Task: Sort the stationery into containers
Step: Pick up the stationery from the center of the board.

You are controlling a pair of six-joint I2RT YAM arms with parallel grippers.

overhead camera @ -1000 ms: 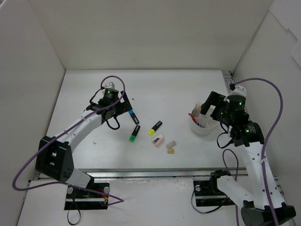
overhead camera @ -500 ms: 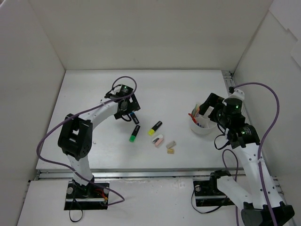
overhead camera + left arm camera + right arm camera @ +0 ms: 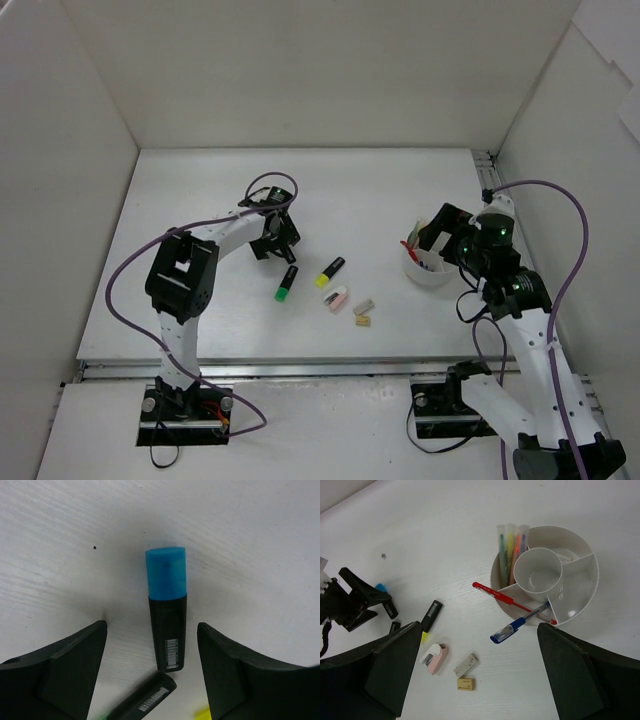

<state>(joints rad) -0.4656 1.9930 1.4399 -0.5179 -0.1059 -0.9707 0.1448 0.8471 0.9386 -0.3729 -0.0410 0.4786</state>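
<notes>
Left claw [image 3: 151, 627] straddles the blue highlighter [image 3: 167, 615], jaws apart, ready to pinch; right claw [image 3: 479, 627] hangs spread by the tub [image 3: 580, 587]

- Bright, even white light is filling the top view; the walls [image 3: 330, 70] and the table [image 3: 380, 190] are looking almost washed out, with little texture.
- The arms are casting only faint, soft-edged grey shadows beneath themselves, so the light is coming diffusely from above.
- In the left wrist view a soft dark shadow is pooling on the table around the blue highlighter [image 3: 166, 615], while the lower right is glowing brighter.
- The left gripper [image 3: 151, 626] is showing up as near-black, slightly soft shapes with little detail.
- In the right wrist view the white tub [image 3: 580, 545] is blending into the pale table, and the right gripper [image 3: 479, 626] is blurring at the lower corners.
</notes>
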